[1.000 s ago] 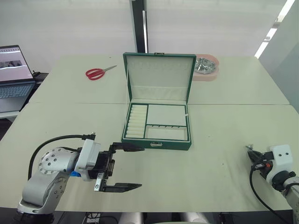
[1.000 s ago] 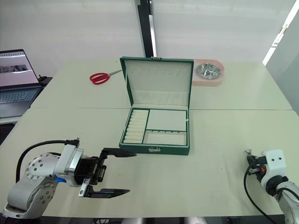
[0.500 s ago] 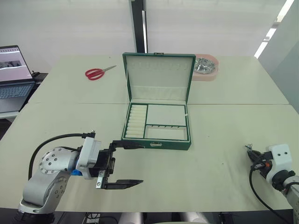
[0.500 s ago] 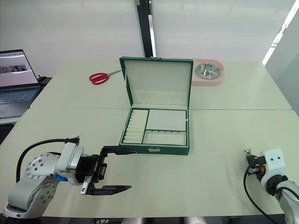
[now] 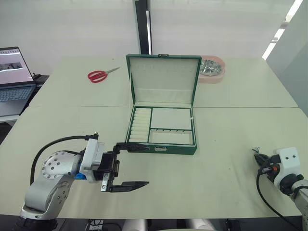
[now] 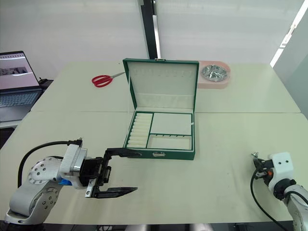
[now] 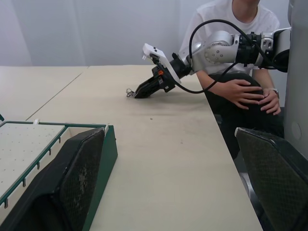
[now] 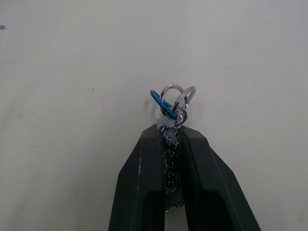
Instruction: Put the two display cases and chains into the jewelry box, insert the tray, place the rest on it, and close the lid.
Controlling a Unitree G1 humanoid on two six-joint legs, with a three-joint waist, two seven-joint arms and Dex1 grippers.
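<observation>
The tray is already in the jewelry box (image 5: 161, 126), its lid (image 5: 163, 79) up beyond the wide-apart left claw (image 5: 132, 166), and the right claw (image 8: 170, 127) pinches a corded key ring (image 8: 173, 103)

Head stereo pair looks forward and down over the table (image 5: 231, 125) from fairly high up, both catching the open jewelry box (image 5: 162, 126). Left wrist cam sits low near the tabletop, looking sideways past the box's edge toward the right arm. Right wrist cam stares down at the tabletop, very close.
</observation>
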